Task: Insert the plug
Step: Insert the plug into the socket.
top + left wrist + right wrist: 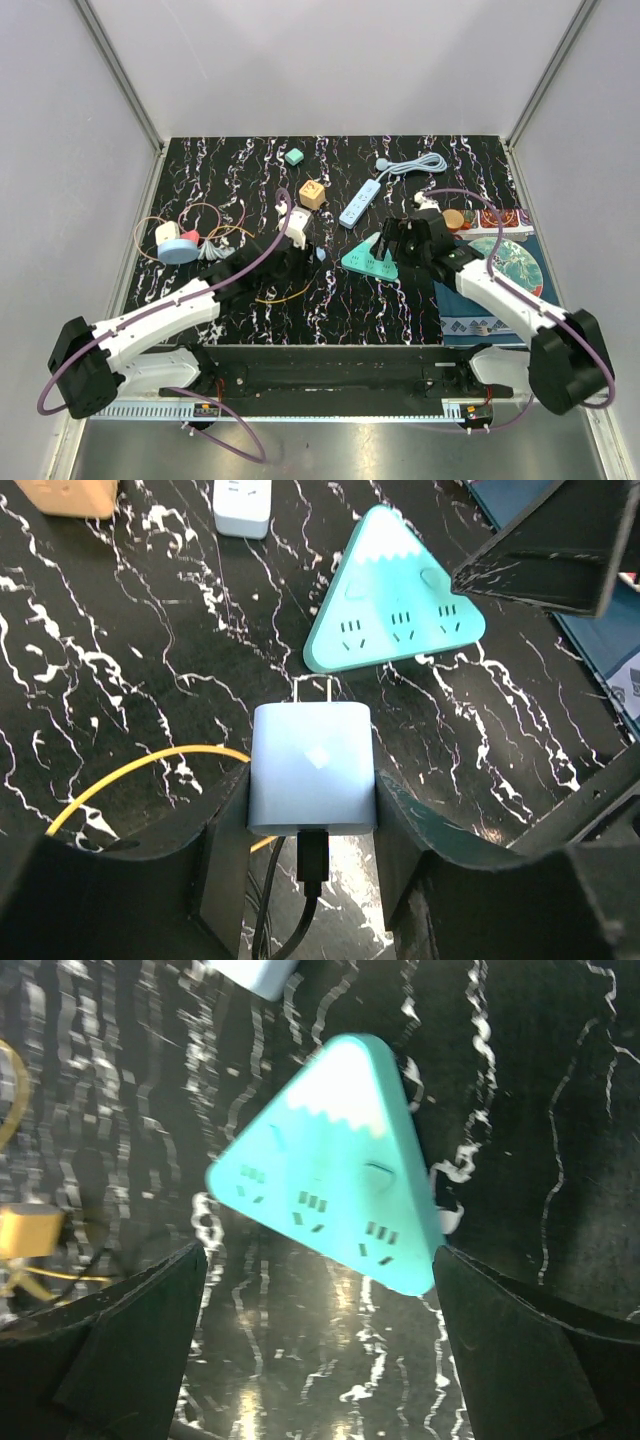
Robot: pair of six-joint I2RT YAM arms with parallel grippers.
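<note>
Gripped the pale blue plug snugly in the left gripper, prongs aimed at the green triangle socket block just to its right but not pushed in yet, with the right gripper wide open and empty over that block.

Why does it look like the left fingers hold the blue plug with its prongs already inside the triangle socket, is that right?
Not quite. The left fingers do hold the blue plug, but its prongs are bare, not yet in the triangle socket. The left wrist view shows it.
</note>
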